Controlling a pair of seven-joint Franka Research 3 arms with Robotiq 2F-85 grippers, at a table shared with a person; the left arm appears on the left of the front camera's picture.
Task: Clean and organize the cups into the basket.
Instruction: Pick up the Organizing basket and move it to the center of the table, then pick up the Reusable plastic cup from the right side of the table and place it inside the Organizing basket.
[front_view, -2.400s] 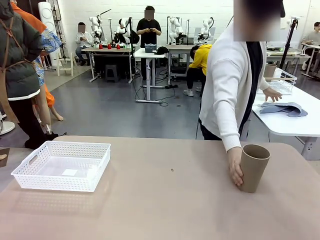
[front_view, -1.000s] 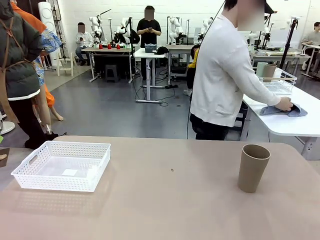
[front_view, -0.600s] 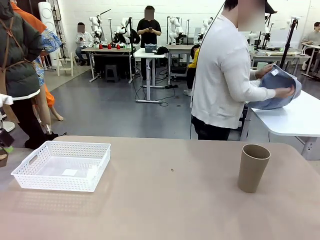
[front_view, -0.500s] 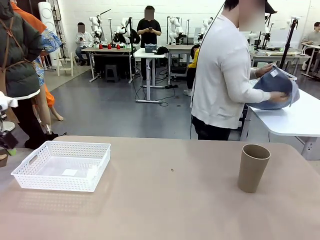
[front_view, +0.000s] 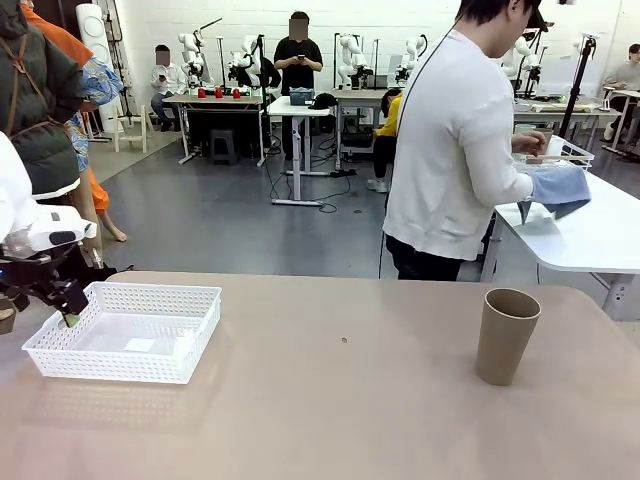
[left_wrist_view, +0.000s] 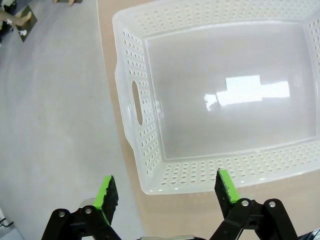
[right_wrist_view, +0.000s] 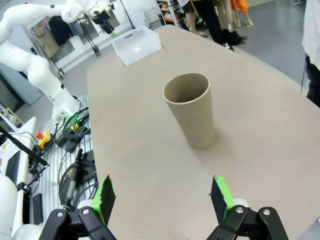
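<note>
The tan cup (front_view: 506, 336) stands upright at the table's (front_view: 330, 420) 3 o'clock side, well apart from the white basket (front_view: 120, 364) at 9 o'clock, where the left gripper (left_wrist_view: 166, 190) hangs spread wide over its edge; the right gripper (right_wrist_view: 162, 194), also spread wide, has the cup at its 12 o'clock

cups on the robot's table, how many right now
1. A tan cup stands upright on the table's right side, before the right hand. The basket holds none. More may sit on the far table, too small to tell.
</note>
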